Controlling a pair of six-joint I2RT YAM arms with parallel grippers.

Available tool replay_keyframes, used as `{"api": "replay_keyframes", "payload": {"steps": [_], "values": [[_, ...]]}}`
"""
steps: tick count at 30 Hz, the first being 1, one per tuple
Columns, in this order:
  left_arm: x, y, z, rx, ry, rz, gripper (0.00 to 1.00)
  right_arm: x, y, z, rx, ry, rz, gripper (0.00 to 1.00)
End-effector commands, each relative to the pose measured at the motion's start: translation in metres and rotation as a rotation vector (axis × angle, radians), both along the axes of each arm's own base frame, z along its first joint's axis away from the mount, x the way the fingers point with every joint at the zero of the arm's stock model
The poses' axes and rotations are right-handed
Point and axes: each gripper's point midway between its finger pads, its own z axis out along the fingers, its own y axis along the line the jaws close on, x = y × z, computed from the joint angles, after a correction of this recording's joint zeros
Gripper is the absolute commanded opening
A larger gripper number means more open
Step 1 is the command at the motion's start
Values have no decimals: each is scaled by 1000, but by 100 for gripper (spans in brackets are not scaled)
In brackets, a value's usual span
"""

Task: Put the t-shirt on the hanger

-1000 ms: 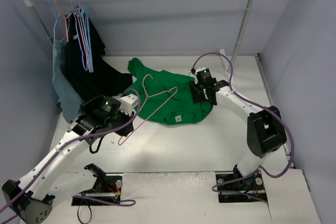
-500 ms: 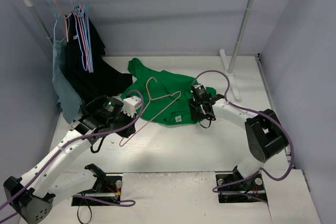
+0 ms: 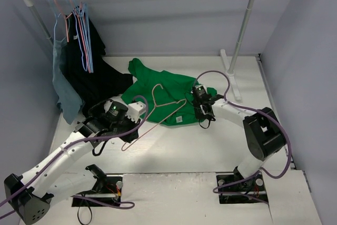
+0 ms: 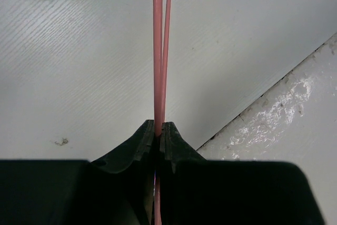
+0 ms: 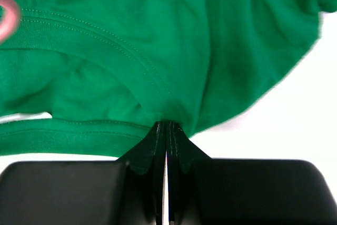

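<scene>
Your left gripper has moved right with the hanger, so the hook now lies further over the t-shirt. Your right gripper has pulled back from the shirt's far right part to its near edge, now pinching the cloth there.

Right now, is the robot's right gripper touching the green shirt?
Touching. The right wrist view shows the right gripper closed on a bunched fold at the green shirt's edge.

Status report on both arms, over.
Left gripper shut on hanger. Right gripper shut on t-shirt edge. Hanger not yet inside t-shirt. Nothing seen blocking.
</scene>
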Motion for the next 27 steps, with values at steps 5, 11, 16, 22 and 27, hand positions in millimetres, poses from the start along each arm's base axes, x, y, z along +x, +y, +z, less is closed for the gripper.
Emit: {"api": "replay_keyframes", "payload": {"steps": [5,11,16,22,27], "values": [[0,-25,9,-72,-59,-80,0,24,-8,56,-17,-146,15,0],[-4,-35,4,-58,-57,-132,0,23,-6,72,-2,-166,44,0],[-10,-44,-4,-41,-36,-177,0,19,-7,77,9,-178,53,0],[-16,-46,-16,3,-10,-198,0,7,-7,67,27,-119,31,0],[-8,-32,-14,31,-61,-116,0,4,-5,64,42,-95,-9,35]]}}
